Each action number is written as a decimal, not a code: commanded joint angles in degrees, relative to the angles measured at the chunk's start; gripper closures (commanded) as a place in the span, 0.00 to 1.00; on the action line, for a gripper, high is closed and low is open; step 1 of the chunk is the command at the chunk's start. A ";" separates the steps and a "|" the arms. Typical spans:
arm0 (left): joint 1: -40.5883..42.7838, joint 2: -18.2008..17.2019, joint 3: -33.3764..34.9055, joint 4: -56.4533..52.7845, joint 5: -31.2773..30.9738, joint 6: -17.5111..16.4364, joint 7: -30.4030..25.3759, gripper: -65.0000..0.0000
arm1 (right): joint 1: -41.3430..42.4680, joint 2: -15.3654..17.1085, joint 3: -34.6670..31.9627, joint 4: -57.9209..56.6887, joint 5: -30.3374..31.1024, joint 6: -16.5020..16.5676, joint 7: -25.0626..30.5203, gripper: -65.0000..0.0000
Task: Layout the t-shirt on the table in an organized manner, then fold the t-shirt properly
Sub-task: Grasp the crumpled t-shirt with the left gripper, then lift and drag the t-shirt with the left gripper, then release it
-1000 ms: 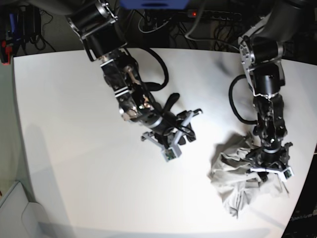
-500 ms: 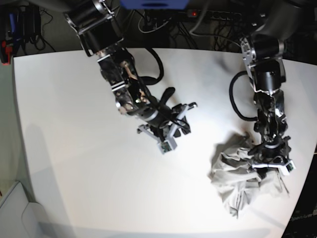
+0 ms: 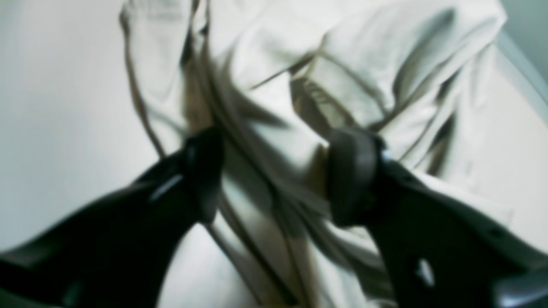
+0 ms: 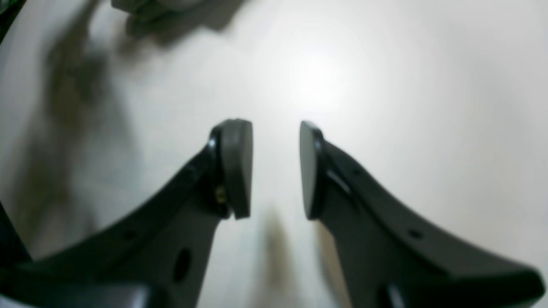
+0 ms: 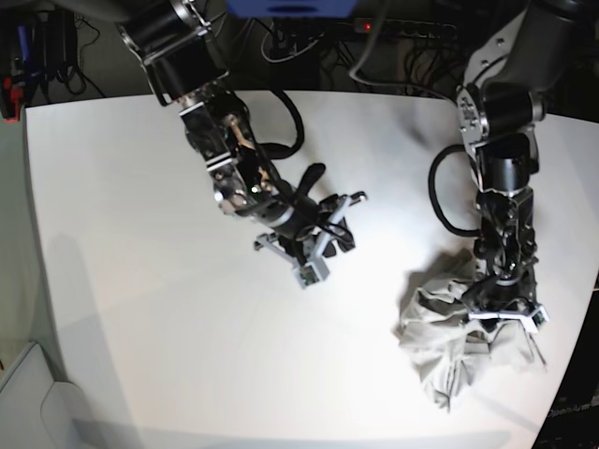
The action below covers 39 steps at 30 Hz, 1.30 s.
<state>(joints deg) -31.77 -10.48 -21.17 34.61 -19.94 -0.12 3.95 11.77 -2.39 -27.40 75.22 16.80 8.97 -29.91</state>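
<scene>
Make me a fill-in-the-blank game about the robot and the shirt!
1. The t-shirt lies in a ______ heap, not spread flat.
2. The left gripper has its jaws either side of a fold of the ______.
3. Below the right gripper there is only bare ______ table.
4. The arm working at the shirt is the ______ one.

Missing words: crumpled; t-shirt; white; left

T-shirt point(image 5: 459, 341) on table's point(image 5: 140, 234) edge
</scene>
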 commanded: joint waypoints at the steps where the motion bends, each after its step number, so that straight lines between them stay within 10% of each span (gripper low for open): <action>1: -1.95 -0.64 0.11 1.13 0.12 -0.28 -1.53 0.66 | 0.76 -0.46 0.01 1.13 0.39 0.13 1.30 0.70; 3: -3.26 -0.64 0.11 0.60 0.12 -0.01 -1.53 0.99 | 0.67 -0.46 0.01 1.13 0.39 0.13 1.21 0.70; 4: -3.62 -0.64 0.11 0.60 -0.06 -0.01 -1.53 1.00 | 0.32 -0.46 0.01 1.13 0.39 0.13 1.21 0.70; 10: -3.70 -0.11 0.03 2.00 -0.50 -0.01 -0.56 0.99 | -0.39 -0.46 0.01 1.22 0.39 0.13 -0.02 0.70; 24: -4.14 10.96 2.49 56.60 -0.23 0.08 30.03 0.99 | -1.62 2.61 0.10 5.44 0.48 0.13 -1.25 0.70; 39: -4.32 15.89 2.84 78.66 -6.47 0.08 42.96 0.99 | -1.62 2.70 0.10 5.09 0.48 0.13 -1.17 0.70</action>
<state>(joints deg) -34.11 5.15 -18.35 112.60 -25.17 -0.05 48.27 8.93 0.82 -27.40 79.42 16.80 8.97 -32.36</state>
